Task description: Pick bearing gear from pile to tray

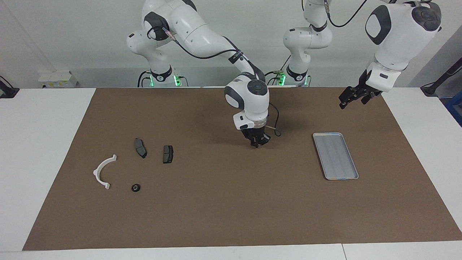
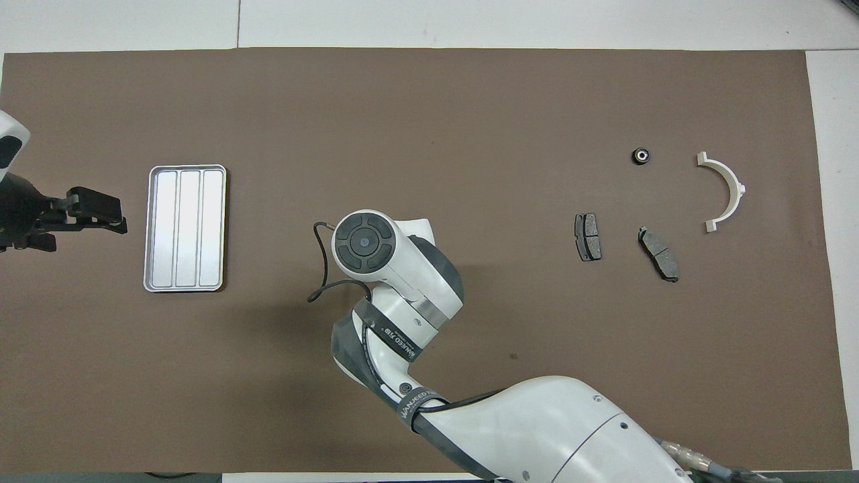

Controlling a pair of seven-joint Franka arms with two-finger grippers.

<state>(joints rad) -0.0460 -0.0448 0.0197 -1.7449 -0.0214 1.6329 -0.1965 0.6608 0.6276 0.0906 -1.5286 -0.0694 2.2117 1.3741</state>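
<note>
place: robotics lab | evidence: two white arms (image 1: 202,29), brown mat (image 1: 231,202), white table (image 1: 39,144)

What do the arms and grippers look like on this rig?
Both arms are glossy white with dark grey joint caps and bands. The right arm carries a loose black cable and a black strap with white lettering. The right gripper and left gripper are black.

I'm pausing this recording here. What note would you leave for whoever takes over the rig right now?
Left gripper: jaws open, empty, waiting over the mat at the left arm's end.
Right gripper: low over the middle of the mat; whether it holds anything cannot be seen.
Tray: nothing shows in it.
At the right arm's end of the mat: black round part, white bracket, two brake pads.
Left to do: move the round part to the tray.
</note>
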